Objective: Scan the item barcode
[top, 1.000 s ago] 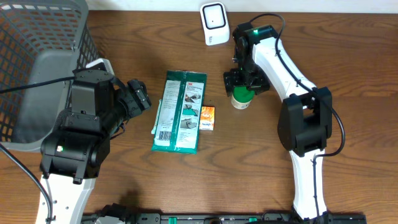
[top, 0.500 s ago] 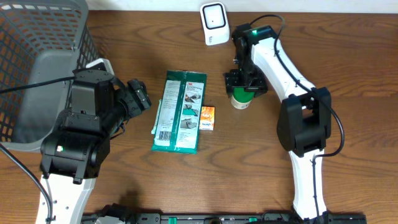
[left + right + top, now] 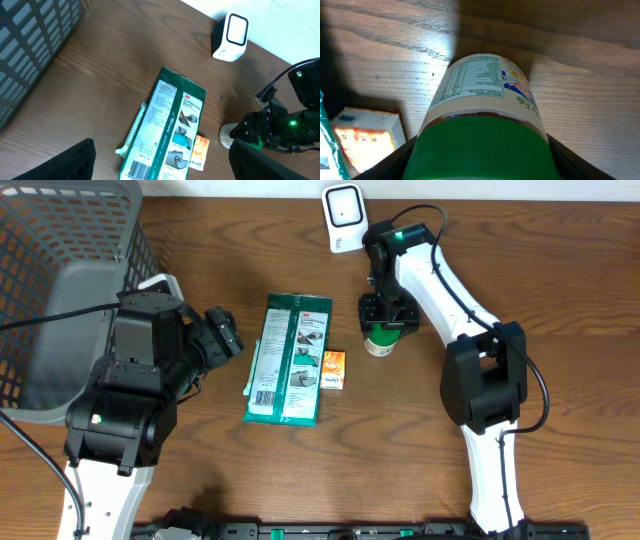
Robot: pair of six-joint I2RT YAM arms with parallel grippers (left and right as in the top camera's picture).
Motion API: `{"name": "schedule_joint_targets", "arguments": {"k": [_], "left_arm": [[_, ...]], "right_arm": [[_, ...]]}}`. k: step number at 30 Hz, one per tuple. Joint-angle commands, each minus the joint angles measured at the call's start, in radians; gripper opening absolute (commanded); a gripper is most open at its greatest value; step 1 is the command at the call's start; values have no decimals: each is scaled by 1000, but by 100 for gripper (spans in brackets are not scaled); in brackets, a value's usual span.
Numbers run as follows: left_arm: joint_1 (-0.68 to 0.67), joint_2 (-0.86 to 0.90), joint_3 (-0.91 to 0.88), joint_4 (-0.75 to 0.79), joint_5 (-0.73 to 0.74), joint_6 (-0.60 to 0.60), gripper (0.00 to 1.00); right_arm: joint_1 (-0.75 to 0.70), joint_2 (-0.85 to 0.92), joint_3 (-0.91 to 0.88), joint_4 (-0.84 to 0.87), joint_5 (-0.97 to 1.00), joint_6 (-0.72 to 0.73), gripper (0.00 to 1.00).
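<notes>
A jar [image 3: 381,340] with a green ribbed lid and a white printed label [image 3: 480,85] stands on the wooden table, right of centre. My right gripper [image 3: 385,315] reaches down over it, and its dark fingers [image 3: 400,160] press against both sides of the lid. The white barcode scanner [image 3: 343,217] stands at the table's far edge, just left of and behind the jar. My left gripper [image 3: 225,335] hovers open at the left, nothing between its fingers [image 3: 75,162]. The jar's barcode does not show.
A flat green packet [image 3: 290,358] with a barcode lies at the centre, with a small orange box [image 3: 333,369] against its right side, close to the jar. A grey mesh basket [image 3: 60,260] fills the far left.
My right gripper has narrowed around the jar's lid and shifted slightly left, the jar moving with it. The left arm has not moved.
</notes>
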Motion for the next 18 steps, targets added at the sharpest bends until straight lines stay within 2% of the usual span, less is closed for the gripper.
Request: {"name": "schedule_joint_targets", "arguments": {"k": [1,3,8,10,18], "left_arm": [[3,-1,16,-1,-17,18,86],[3,-1,16,-1,-17,18,86],[3,-1,16,-1,-17,18,86],[3,-1,16,-1,-17,18,86],[3,0,16,-1,-17,18,86]], "right_arm": [[8,10,5,0,0,7,59],[8,10,5,1,0,7,54],[8,10,5,0,0,6,52],[8,8,5,0,0,6,45],[5,-23,31,2,0,6,41]]}}
